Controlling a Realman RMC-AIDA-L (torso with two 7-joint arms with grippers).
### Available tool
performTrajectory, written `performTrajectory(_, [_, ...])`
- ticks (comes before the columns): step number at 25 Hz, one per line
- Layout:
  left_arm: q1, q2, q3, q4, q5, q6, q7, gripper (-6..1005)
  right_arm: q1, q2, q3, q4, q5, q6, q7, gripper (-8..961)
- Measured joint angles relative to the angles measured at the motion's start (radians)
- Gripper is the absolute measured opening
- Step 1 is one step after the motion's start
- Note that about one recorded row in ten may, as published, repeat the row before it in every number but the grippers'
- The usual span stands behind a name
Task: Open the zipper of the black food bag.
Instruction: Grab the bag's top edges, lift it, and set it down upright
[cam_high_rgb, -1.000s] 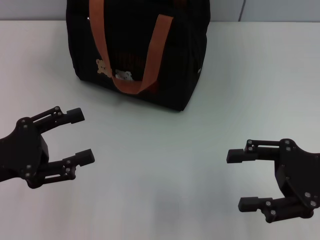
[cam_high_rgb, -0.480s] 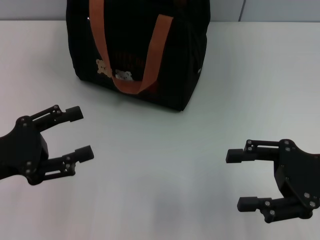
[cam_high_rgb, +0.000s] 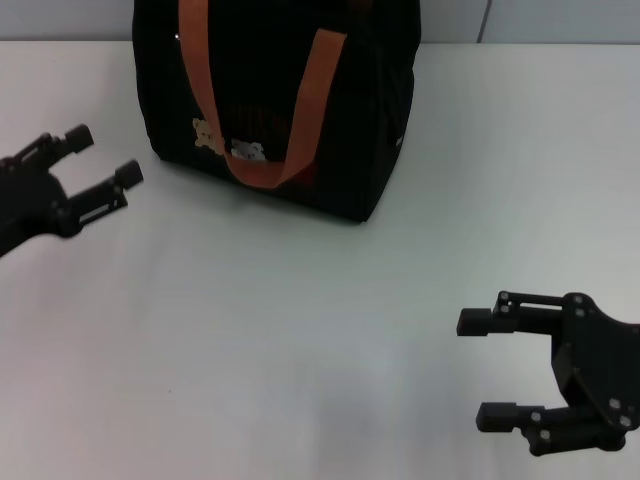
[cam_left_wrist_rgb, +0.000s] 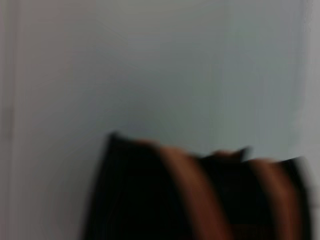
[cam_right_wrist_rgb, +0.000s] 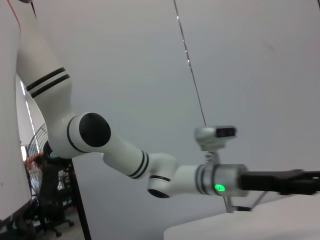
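Standing on the table (cam_high_rgb: 300, 330), the black food bag (cam_high_rgb: 280, 110) shows no contents.

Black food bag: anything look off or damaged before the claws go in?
Nothing stands out. The black food bag stands upright on the white table, straps draped down its front, no tear or spill showing. Its top rim shows only blurred. Left claw is open beside it; right claw is open, near the front edge.

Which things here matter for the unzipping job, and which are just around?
For the job:
- black food bag
- left gripper, open beside the bag
- right gripper, open, near the table's front

Just around:
- white table
- wall behind
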Motion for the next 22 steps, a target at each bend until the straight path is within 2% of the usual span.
performTrajectory(3, [-0.048, -0.015, -0.009, -0.011, -0.001, -0.163, 0.043, 823, -0.018, 0.009, 0.000, 0.000, 0.000, 0.001, -0.001, 765])
performTrajectory(8, [-0.136, -0.016, -0.026, -0.071, -0.012, -0.365, 0.119, 817, -0.030, 0.019, 0.001, 0.000, 0.001, 0.004, -0.003, 766])
performTrajectory(12, [-0.172, -0.017, -0.024, -0.082, -0.013, -0.424, 0.131, 811, -0.033, 0.021, 0.001, 0.006, 0.001, 0.006, -0.003, 766])
performTrajectory(13, [-0.208, -0.021, -0.020, -0.091, -0.013, -0.456, 0.135, 810, -0.033, 0.022, 0.002, 0.015, 0.001, 0.006, -0.003, 766])
performTrajectory(15, [-0.241, -0.022, -0.017, -0.113, -0.013, -0.480, 0.145, 807, -0.032, 0.022, 0.001, 0.020, 0.001, 0.006, -0.003, 766])
performTrajectory(22, [-0.311, -0.022, -0.002, -0.159, -0.012, -0.542, 0.157, 798, -0.030, 0.024, 0.000, 0.047, 0.001, -0.001, -0.025, 766])
